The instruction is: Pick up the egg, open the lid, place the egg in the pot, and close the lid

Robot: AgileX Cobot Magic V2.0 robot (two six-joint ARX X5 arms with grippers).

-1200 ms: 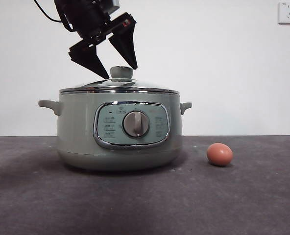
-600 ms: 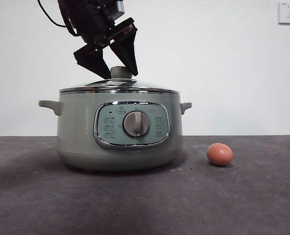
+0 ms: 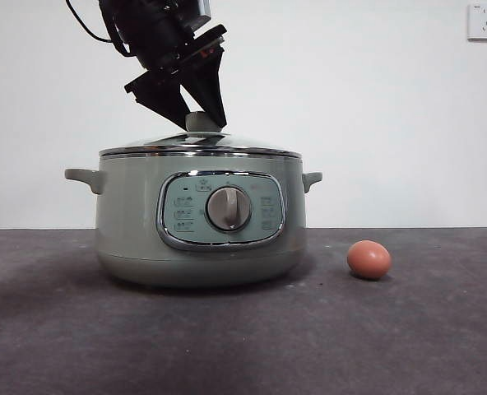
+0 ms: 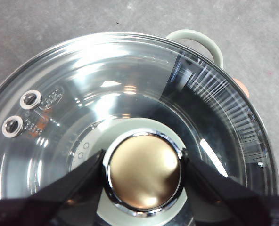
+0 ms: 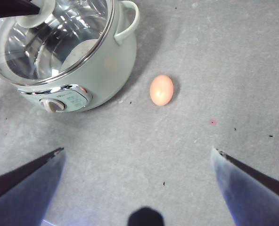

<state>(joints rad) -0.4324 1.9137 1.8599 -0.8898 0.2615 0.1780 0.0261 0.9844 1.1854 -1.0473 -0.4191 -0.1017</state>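
With my left gripper (image 4: 142, 170) closed on the knob of the lid (image 4: 130, 94), the egg (image 3: 368, 259) right of the pot (image 3: 128, 222) and the right gripper (image 5: 137, 157) open, a shallow pinch could slip when lifting.

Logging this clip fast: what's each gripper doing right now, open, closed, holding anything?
Left gripper: jaws against both sides of the lid's knob, lid on the pot.
Right gripper: open, empty, above the table near the egg.
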